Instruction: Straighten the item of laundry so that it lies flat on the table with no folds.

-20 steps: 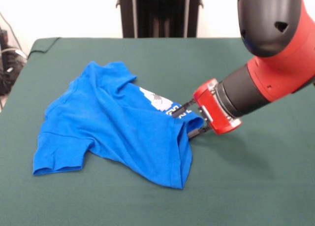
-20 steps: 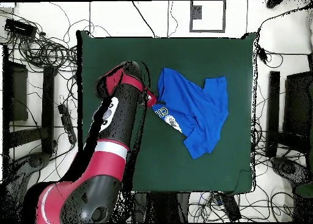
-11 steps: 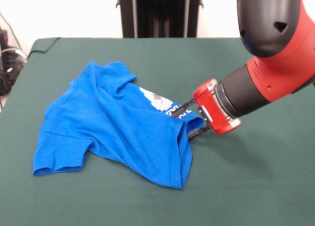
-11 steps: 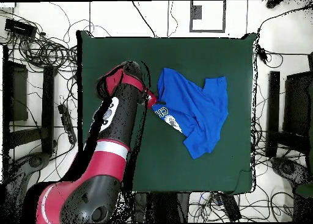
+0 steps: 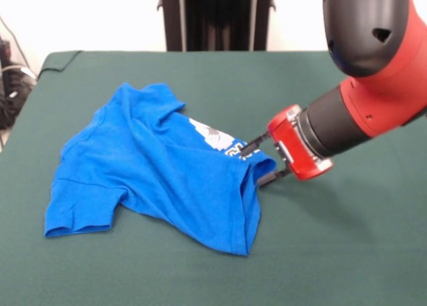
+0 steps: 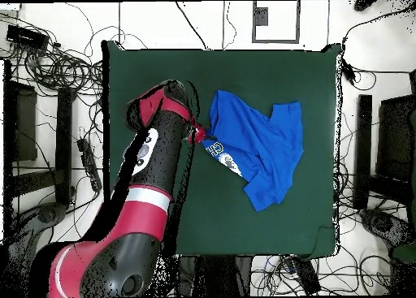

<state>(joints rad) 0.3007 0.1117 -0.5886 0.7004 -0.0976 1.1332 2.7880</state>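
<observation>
- The blue T-shirt [image 5: 160, 176] lies crumpled on the green desk [image 5: 347, 253], somewhat towards one side of it and well clear of every edge; in the overhead view it sits just beside the arm's red wrist [image 6: 197, 132].
- Part of the body is doubled over, so only a sliver of the white-grey print [image 5: 215, 138] shows, and one short sleeve [image 5: 79, 219] lies flat at the near corner.
- The pincer [image 5: 261, 161] comes in low from the side with its two black fingers spread apart, one above and one below the folded edge of the cloth; they bracket that edge, but no firm pinch on it is evident.
- The fabric looks like thin, soft, light jersey: it should drape and follow a pull without resistance, yet the felt-like desk may drag on it and bunch it.
- A good hold would likely be a hem or the doubled edge, pinching one layer only so the fold can be drawn open.
</observation>
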